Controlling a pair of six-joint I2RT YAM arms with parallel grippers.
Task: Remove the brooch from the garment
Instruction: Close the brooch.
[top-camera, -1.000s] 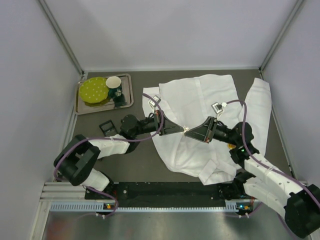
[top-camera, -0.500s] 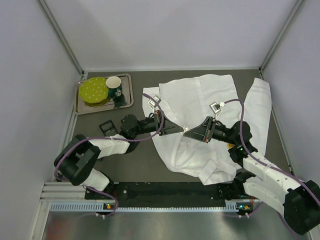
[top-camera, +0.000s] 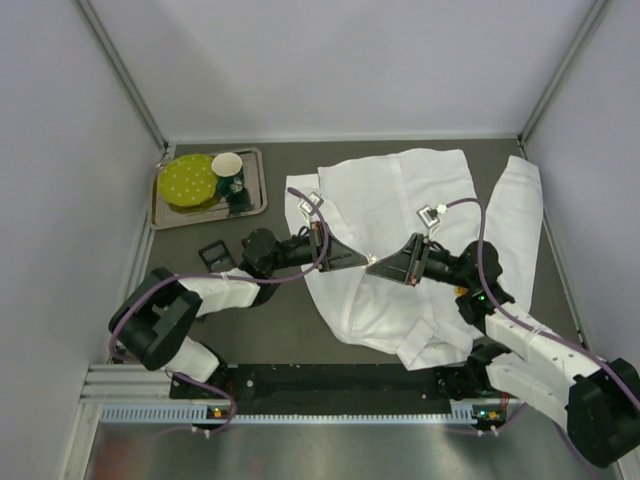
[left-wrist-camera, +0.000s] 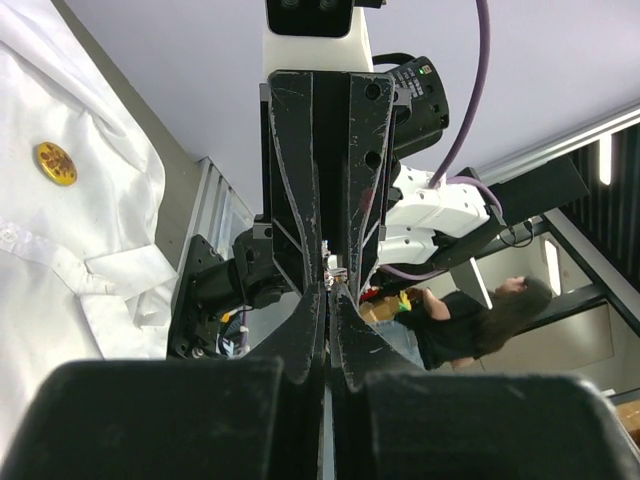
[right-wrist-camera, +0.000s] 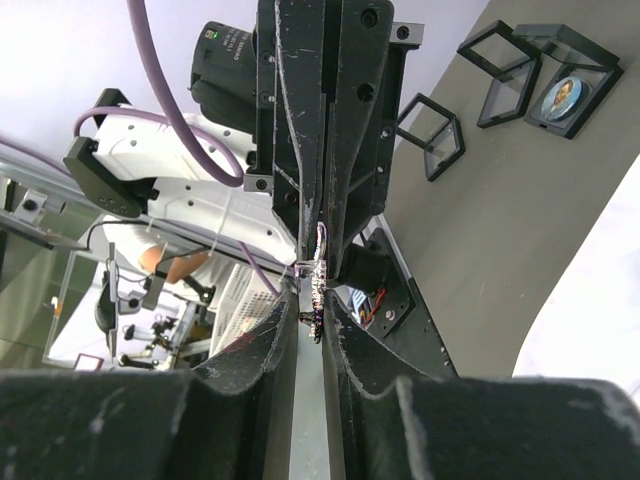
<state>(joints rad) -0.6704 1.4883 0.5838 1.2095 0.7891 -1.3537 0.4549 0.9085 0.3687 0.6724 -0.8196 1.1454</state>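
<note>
- At the middle of the bench (top-camera: 290, 320), over the garment (top-camera: 390, 200): left tool (left-wrist-camera: 328, 292) and right tool (right-wrist-camera: 310, 318) levelled tip to tip, all but touching.
- Left tool: pressed fully shut, no gap between the fingers; tips right at one end of the brooch (right-wrist-camera: 316, 285); cannot tell whether actually pinching it.
- Right tool: jaws only narrowly apart, one finger on each side of the brooch's other end; cannot tell whether already clamped on it or just short of contact.
- Brooch: small, glittering, seen edge-on as a thin beaded strip bridging the two pairs of tips; in both wrist views set against the room behind rather than against cloth.
- Garment: white, creased, spread flat over the right half of the bench, directly below the tools; one sleeve along the right-hand edge, the hem end folded near the right arm's base.
- On the cloth, well apart from the tools: a round gold pin (left-wrist-camera: 55, 163), beside a folded cuff.
- On bare bench left of the garment: small open black boxes (right-wrist-camera: 432, 135), one holding a round blue disc (right-wrist-camera: 562, 97).
- In the far left corner: a metal tray (top-camera: 258, 205) bearing a green plate (top-camera: 187, 181) and, just beside it, a white cup (top-camera: 228, 170).
</note>
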